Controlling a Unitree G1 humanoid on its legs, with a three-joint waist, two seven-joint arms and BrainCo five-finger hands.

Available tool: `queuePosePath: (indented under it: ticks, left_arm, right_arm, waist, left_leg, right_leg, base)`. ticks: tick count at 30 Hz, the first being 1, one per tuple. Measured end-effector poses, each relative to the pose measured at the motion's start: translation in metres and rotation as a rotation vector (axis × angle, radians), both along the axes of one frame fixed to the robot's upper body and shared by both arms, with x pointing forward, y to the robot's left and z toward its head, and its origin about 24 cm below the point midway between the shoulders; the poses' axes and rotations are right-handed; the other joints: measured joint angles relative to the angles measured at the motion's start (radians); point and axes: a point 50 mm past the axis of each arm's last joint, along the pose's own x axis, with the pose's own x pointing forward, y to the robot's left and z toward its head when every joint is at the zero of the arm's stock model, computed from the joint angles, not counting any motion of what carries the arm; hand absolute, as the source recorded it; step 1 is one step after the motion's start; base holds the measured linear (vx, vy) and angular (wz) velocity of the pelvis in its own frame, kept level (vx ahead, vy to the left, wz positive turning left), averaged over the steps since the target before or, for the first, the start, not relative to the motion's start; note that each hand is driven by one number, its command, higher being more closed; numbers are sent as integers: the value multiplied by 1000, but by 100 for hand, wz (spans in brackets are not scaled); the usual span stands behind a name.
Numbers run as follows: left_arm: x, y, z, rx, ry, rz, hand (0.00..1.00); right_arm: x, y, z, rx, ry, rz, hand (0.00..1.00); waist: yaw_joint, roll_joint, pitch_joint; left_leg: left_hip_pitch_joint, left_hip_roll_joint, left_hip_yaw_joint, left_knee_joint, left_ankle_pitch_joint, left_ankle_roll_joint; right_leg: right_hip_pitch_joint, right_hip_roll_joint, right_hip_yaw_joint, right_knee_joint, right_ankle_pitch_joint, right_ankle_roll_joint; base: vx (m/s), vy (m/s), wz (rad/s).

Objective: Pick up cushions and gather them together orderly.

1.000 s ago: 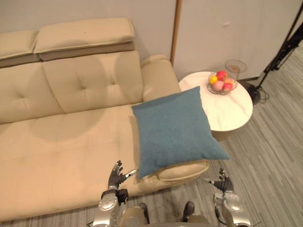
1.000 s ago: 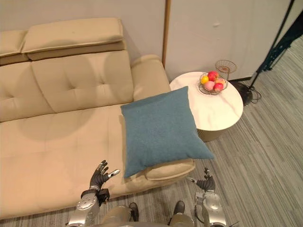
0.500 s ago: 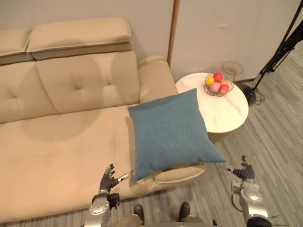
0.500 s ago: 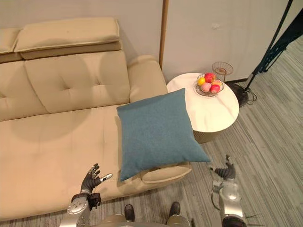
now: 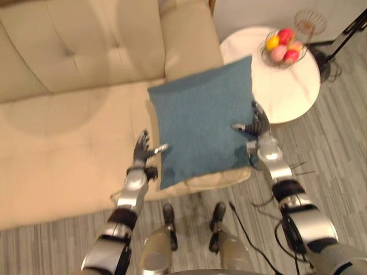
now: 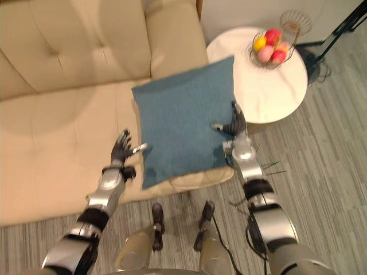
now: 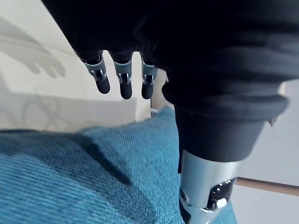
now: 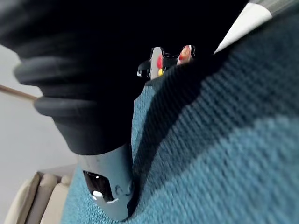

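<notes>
A blue square cushion [image 5: 200, 120] lies on the right end of the beige sofa [image 5: 69, 132], its front corner hanging over the seat edge. My left hand [image 5: 143, 150] is open just off the cushion's left edge, fingers straight, thumb pointing at the cloth. My right hand [image 5: 256, 122] is open at the cushion's right edge, fingers spread over the blue cloth. In the left wrist view the straight fingers [image 7: 121, 84] hover above the cushion [image 7: 70, 182]. In the right wrist view the thumb [image 8: 110, 191] lies against the blue fabric [image 8: 215, 158].
A round white side table [image 5: 289, 91] stands right of the sofa arm, carrying a wire bowl of fruit [image 5: 282, 47] and an empty wire basket [image 5: 309, 22]. A black stand's leg [image 5: 344, 37] reaches the floor at far right. Grey plank floor lies in front.
The camera has tilted down and closer. Both arms have reached forward from the bottom edge to the cushion's two sides; the right hand is now at its right edge.
</notes>
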Motion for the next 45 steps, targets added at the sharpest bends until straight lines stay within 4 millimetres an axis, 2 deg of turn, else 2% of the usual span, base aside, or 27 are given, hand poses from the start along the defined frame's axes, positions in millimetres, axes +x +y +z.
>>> queuePosePath:
  ticks: [1,2,3,4,6,11,17,21,24,27,29,32,34,36,39,41,43,44,45]
  left_arm:
    - [8,-2,9,4,-15,-4,0]
    - [17,-6,21,2,-33,-5,100]
    - [22,-11,26,-1,-37,-13,100]
    - [32,-22,39,-7,-48,-31,100]
    - [40,-26,53,-26,-66,-19,100]
    - [45,-10,67,-42,-100,35,100]
    - [45,-8,89,-73,-185,34,100]
    - [42,-12,101,-96,-243,30,100]
    - [26,-17,104,-127,-321,3,100]
    - [1,-17,97,-111,-382,-9,100]
    - [-20,-15,80,-96,-374,-4,100]
    - [-56,-14,46,-142,-313,23,100]
    - [-80,-12,29,-179,-278,48,100]
    - [-111,-8,8,-212,-213,92,100]
    - [-138,-2,-2,-223,-193,115,100]
    - [-147,0,-6,-224,-182,127,100]
    - [-148,0,-9,-224,-171,125,100]
    - [-148,0,-10,-222,-165,119,100]
    - [-145,-1,-14,-211,-149,103,100]
  right_arm:
    - [4,4,9,18,-19,-1,0]
    - [9,8,19,33,-34,4,100]
    - [12,9,22,36,-33,1,100]
    - [17,12,29,56,-29,-2,100]
    - [21,16,40,72,-44,-3,100]
    - [24,26,54,100,-79,35,100]
    - [20,35,68,116,-163,85,100]
    - [11,35,64,156,-199,105,100]
    - [-8,35,46,195,-222,129,100]
    - [-33,38,22,250,-228,145,100]
    - [-54,40,6,282,-217,153,100]
    - [-86,46,-11,304,-212,183,100]
    - [-101,52,-17,299,-211,208,100]
    - [-124,59,-24,285,-201,272,100]
    - [-144,67,-23,298,-231,348,100]
    - [-149,70,-23,285,-240,370,100]
    - [-149,71,-23,263,-240,379,100]
    - [-149,71,-25,257,-232,376,100]
    - [-148,69,-30,223,-219,368,100]
  waist:
    - [-3,-1,23]
    - [-4,-4,49]
    - [-5,-6,54]
    - [-7,-7,55]
    - [-13,-8,61]
    - [-27,-16,77]
    - [-29,-17,96]
    - [-29,-16,105]
    - [-32,-15,104]
    - [-34,-14,102]
    - [-35,-12,100]
    - [-34,-5,21]
    - [-30,-1,-2]
    - [-29,10,-88]
    - [-23,23,-151]
    - [-21,34,-170]
    - [-21,44,-169]
    - [-27,46,-169]
    - [-38,45,-170]
  left_leg:
    - [-5,1,-5,7,1,1]
    - [-13,2,-8,20,1,1]
    - [-23,3,-9,24,1,2]
    - [-61,4,-13,36,6,1]
    - [-95,8,-16,36,22,-2]
    - [-110,25,-19,22,41,-14]
    - [-99,32,-9,-11,66,-21]
    - [-73,33,-9,-31,73,-22]
    - [-15,30,-8,-60,74,-23]
    - [33,27,-8,-85,74,-23]
    - [81,26,-9,-94,73,-25]
    - [111,26,-13,-120,62,-38]
    - [163,27,-14,-135,61,-39]
    - [205,26,-18,-164,60,-41]
    - [235,23,-26,-169,58,-44]
    - [244,19,-32,-168,58,-44]
    - [243,17,-53,-161,58,-43]
    - [241,17,-72,-155,59,-42]
    - [219,15,-117,-125,65,-28]
  right_leg:
    - [-2,2,0,1,6,-8]
    - [-5,5,1,1,10,-13]
    - [-14,5,2,4,11,-12]
    - [-46,5,3,7,14,-10]
    - [-78,9,3,8,20,-13]
    - [-102,30,10,8,28,-24]
    - [-109,43,28,-2,38,-28]
    - [-84,48,32,-22,47,-31]
    - [-33,51,44,-39,47,-31]
    - [10,55,52,-57,46,-30]
    - [63,58,53,-74,45,-28]
    - [85,60,52,-75,18,-7]
    - [130,62,50,-75,3,-5]
    - [164,64,40,-75,-16,2]
    - [195,60,32,-74,-25,7]
    - [201,52,27,-55,-35,10]
    - [186,41,28,24,-71,16]
    - [163,32,52,100,-104,24]
    - [115,14,154,262,-183,49]
  base:
    - [-139,-16,7]
    - [-134,1,-2]
    - [-133,2,-1]
    - [-128,-7,2]
    - [-106,-30,4]
    - [-94,-60,-4]
    - [-24,-34,-6]
    - [35,-7,-2]
    - [65,14,-2]
    - [85,14,-4]
    - [95,10,1]
    - [71,3,4]
    - [92,3,4]
    - [79,5,10]
    - [63,8,10]
    - [-9,23,13]
    - [-57,25,25]
    - [-102,30,74]
    - [-127,13,110]
